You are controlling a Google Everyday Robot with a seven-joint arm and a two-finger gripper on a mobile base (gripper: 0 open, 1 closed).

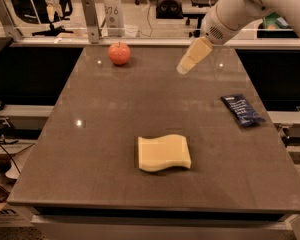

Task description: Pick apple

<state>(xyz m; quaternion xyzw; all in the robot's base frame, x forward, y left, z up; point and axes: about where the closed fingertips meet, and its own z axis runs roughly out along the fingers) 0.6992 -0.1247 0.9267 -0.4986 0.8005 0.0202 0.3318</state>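
The apple is small, round and red-orange. It sits on the dark table near the far left corner. My gripper hangs above the far middle of the table, to the right of the apple and well apart from it. It comes down from the white arm at the upper right. It holds nothing that I can see.
A wavy pale-yellow sponge lies near the table's front middle. A dark blue snack wrapper lies by the right edge. A metal rail and posts run behind the far edge, close behind the apple.
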